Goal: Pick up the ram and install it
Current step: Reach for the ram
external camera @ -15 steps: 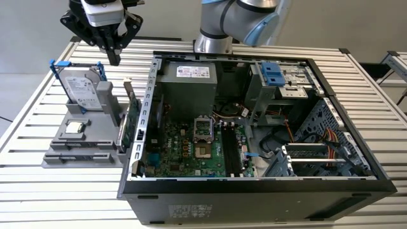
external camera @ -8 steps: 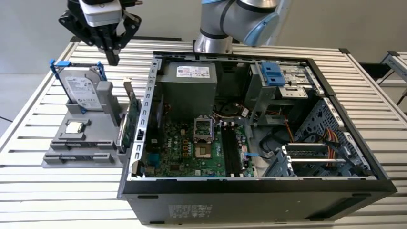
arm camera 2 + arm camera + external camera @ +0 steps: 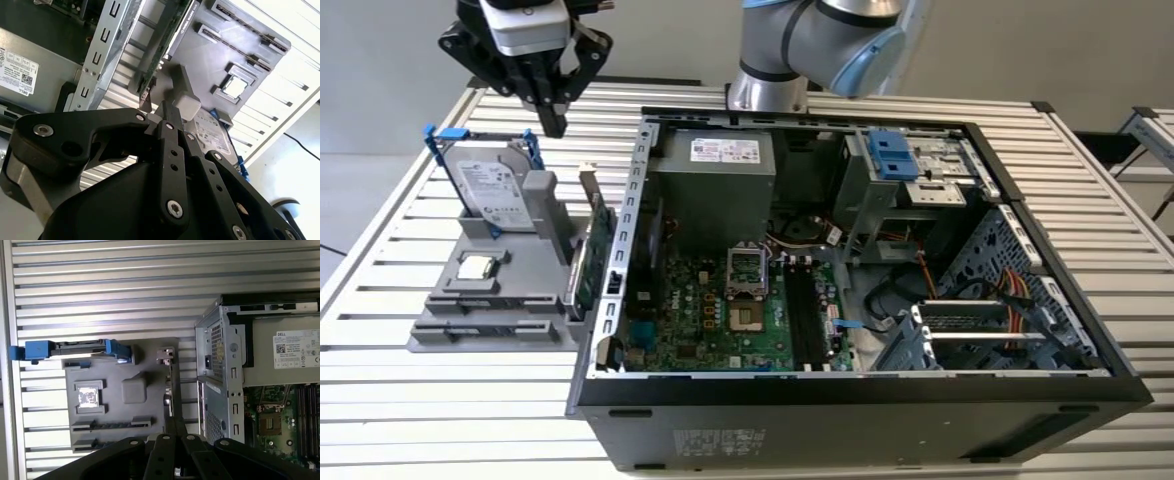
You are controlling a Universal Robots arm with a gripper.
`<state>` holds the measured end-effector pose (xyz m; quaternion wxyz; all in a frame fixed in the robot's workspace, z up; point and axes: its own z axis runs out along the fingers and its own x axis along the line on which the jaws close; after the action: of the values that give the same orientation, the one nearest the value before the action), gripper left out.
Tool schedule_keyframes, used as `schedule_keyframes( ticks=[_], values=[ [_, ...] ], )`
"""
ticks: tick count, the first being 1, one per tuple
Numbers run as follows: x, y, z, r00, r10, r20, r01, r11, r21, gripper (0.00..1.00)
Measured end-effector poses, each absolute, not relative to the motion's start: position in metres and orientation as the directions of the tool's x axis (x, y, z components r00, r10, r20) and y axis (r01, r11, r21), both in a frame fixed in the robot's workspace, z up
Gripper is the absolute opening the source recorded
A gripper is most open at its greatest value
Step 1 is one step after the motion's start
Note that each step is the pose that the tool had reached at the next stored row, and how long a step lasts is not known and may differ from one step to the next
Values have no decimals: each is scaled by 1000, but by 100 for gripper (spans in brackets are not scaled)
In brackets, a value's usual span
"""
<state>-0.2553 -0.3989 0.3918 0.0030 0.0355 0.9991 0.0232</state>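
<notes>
Your gripper (image 3: 554, 124) hangs at the upper left of the exterior view, pointing down above the far end of the grey fixture (image 3: 520, 305); its fingers are drawn together at the tips and nothing sits between them; in both wrist views the fingertips (image 3: 173, 424) meet in the same way and are bare.

You will find the ram (image 3: 480, 327) at the lower left of the exterior view, lying flat in a long narrow holder at the near end of the fixture; in the first wrist view it reads as a dark strip (image 3: 97, 443) beside a second holder of the same kind; it is well apart from the gripper and untouched.

Note on the same fixture: the hard drive (image 3: 494, 195) stands on edge in its blue-tabbed frame, below and to the left of the gripper in the exterior view; the processor chip (image 3: 478, 267) lies flat between the drive and the ram holders; the green expansion card (image 3: 594, 252) stands upright along the fixture's edge, just beside the computer case (image 3: 854, 385).

The case lies open on the slatted table (image 3: 400, 410), filling the centre and right of the exterior view; its motherboard (image 3: 707, 320) is exposed.
</notes>
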Motion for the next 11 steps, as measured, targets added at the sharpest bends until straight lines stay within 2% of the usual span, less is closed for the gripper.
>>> schedule_keyframes(
  ticks=[11],
  values=[
    [-258, -399, 392, -997, 71, -4, 71, 996, 46, 0]
  ],
)
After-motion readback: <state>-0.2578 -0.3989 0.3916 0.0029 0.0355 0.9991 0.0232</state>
